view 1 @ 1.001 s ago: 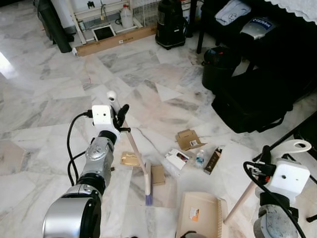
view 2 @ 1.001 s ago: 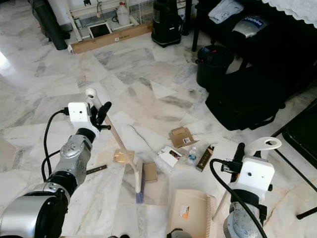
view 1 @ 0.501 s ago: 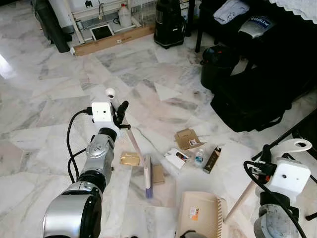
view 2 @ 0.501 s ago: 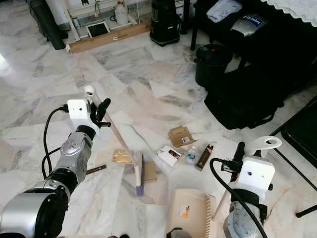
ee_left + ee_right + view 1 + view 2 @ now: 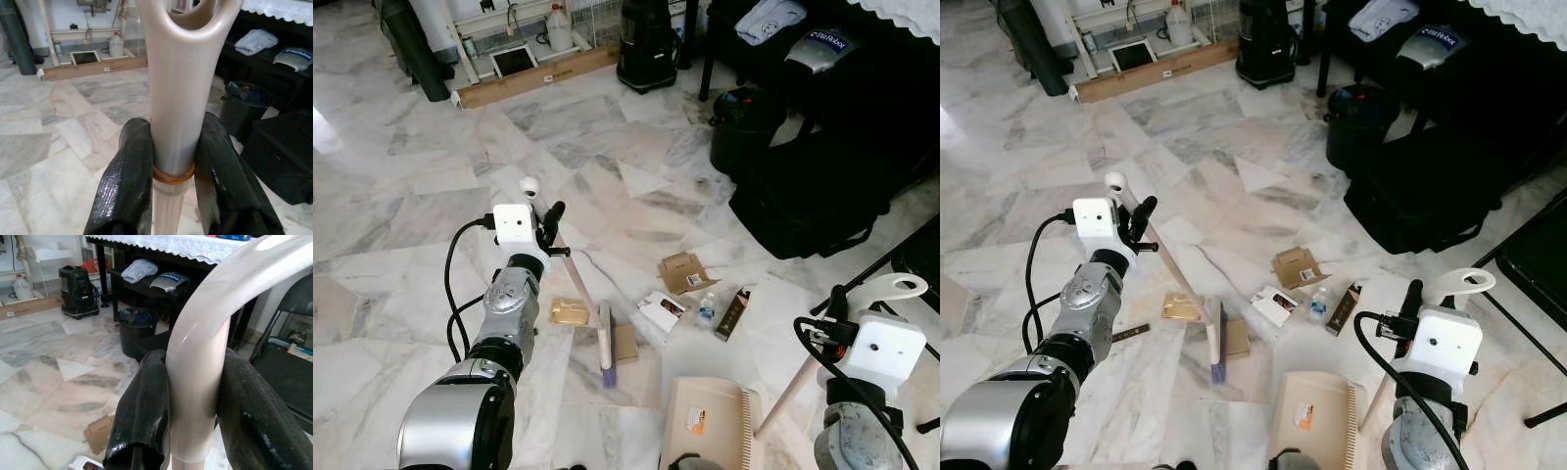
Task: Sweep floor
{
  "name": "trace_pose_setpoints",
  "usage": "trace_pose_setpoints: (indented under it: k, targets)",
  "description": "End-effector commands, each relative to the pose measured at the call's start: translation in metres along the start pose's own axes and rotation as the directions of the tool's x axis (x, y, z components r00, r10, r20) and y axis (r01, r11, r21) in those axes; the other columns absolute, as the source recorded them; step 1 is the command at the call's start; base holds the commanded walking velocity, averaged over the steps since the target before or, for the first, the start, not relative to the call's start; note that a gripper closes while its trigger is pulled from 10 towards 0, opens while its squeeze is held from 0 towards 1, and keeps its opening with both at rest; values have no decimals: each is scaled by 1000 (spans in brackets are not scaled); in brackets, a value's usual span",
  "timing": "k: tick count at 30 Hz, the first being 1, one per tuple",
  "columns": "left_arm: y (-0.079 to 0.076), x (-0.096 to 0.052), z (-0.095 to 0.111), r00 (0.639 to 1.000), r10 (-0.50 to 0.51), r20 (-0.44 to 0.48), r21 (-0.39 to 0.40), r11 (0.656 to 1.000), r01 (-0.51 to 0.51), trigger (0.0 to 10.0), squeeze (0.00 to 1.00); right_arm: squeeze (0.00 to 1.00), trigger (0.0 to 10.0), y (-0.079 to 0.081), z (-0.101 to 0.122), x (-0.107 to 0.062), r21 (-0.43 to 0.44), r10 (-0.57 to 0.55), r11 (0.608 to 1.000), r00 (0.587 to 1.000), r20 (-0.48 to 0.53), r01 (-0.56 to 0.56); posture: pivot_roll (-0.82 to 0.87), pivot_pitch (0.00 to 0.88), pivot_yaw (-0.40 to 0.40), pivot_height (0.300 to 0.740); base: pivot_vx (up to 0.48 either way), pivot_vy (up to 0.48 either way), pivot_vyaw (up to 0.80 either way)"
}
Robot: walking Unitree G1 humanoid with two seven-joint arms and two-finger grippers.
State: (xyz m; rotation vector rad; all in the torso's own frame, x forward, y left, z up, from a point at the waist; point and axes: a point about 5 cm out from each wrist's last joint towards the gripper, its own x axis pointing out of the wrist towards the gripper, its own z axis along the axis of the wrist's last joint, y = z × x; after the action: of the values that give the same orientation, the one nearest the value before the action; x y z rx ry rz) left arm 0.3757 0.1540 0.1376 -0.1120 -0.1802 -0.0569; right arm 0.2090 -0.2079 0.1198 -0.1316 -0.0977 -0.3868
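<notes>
My left gripper (image 5: 551,227) is shut on the upper part of a beige broom handle (image 5: 172,98), out in front of me on the left. The handle slants down to the broom head (image 5: 604,343), which rests on the marble floor between a gold packet (image 5: 570,312) and a brown card piece (image 5: 625,344). Low on the right, my right gripper (image 5: 837,304) is shut on the beige dustpan handle (image 5: 195,382). The dustpan (image 5: 710,426) lies flat on the floor near my feet. Beyond it lie a cardboard box (image 5: 683,272), a white packet (image 5: 662,311), a small bottle (image 5: 707,310) and a dark carton (image 5: 734,313).
A black bin (image 5: 744,127) and large black bags (image 5: 822,196) stand at the right. A black vacuum (image 5: 646,44) and a wooden plank (image 5: 533,78) are at the back. A black chair frame (image 5: 901,264) is close on the far right. Open marble floor stretches to the left.
The broom head has slid a little away from me across the floor, beside the brown card piece. The right arm and dustpan have stayed put.
</notes>
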Motion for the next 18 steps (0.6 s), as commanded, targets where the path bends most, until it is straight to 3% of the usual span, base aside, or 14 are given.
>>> trace_pose_setpoints:
  k: [1, 18]
  targets:
    - [2, 4, 9, 999, 16, 41, 20, 1000, -17, 10000, 0, 0, 10000, -1, 8, -1, 10, -4, 1000, 1000, 25, 4, -191, 203, 53, 740, 0, 0, 0]
    - [1, 0, 1, 1000, -2, 7, 29, 1000, 1, 10000, 0, 0, 10000, 1, 7, -1, 15, -2, 1000, 1000, 21, 2, -185, 206, 58, 740, 0, 0, 0]
